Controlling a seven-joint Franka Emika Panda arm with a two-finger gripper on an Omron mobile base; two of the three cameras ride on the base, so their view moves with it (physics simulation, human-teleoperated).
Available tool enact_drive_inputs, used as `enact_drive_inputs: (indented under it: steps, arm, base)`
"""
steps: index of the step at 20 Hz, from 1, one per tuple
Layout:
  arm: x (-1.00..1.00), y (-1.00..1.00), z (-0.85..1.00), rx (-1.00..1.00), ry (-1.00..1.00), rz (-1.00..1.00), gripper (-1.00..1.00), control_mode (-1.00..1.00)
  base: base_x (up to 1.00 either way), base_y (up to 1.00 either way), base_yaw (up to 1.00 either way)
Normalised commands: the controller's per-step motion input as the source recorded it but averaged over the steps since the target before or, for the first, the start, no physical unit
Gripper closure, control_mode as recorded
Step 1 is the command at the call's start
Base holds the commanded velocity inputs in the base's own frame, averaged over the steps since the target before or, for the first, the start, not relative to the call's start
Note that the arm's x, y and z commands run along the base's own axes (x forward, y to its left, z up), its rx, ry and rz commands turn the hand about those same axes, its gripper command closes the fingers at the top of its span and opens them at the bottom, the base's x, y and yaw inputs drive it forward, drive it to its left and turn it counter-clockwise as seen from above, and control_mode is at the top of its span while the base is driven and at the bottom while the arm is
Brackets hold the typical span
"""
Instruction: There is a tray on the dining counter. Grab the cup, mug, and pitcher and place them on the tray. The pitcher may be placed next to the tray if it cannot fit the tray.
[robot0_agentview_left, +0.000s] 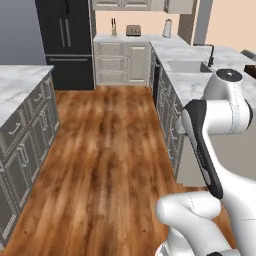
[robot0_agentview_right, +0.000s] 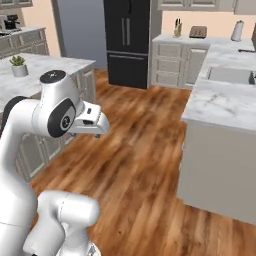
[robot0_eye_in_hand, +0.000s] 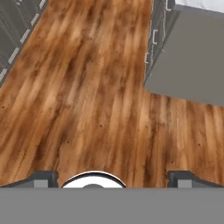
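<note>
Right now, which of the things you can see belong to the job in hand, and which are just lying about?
For the job:
- dining counter
- gripper, jaws wide apart, nothing between them

Just lying about:
- potted plant on the island
- black fridge
- black faucet by the sink

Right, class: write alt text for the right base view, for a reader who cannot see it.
A white robot arm rises at lower left over a wooden kitchen floor, beside a marble dining counter with an inset sink on the right. A black refrigerator stands behind, a potted plant on the left island.
</note>
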Motion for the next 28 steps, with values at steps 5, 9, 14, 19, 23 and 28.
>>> enact_drive_inputs:
  steps: [5,9,14,19,23,28]
  arm:
    - [0.0,0.0,0.0,0.0,0.0,0.0,-1.0,1.0]
    - [0.0,0.0,0.0,0.0,0.0,0.0,-1.0,1.0]
    - [0.0,0.0,0.0,0.0,0.0,0.0,-1.0,1.0]
    - [0.0,0.0,0.0,0.0,0.0,0.0,-1.0,1.0]
    - [0.0,0.0,0.0,0.0,0.0,0.0,-1.0,1.0]
    - [0.0,0.0,0.0,0.0,0.0,0.0,-1.0,1.0]
  base:
    - [0.79,1.0,-0.4]
    - [0.96,1.0,-0.39]
    - [1.0,0.98,-0.32]
    - [1.0,0.52,-0.18]
    - [1.0,0.0,-0.01]
    - [1.0,-0.04,0.0]
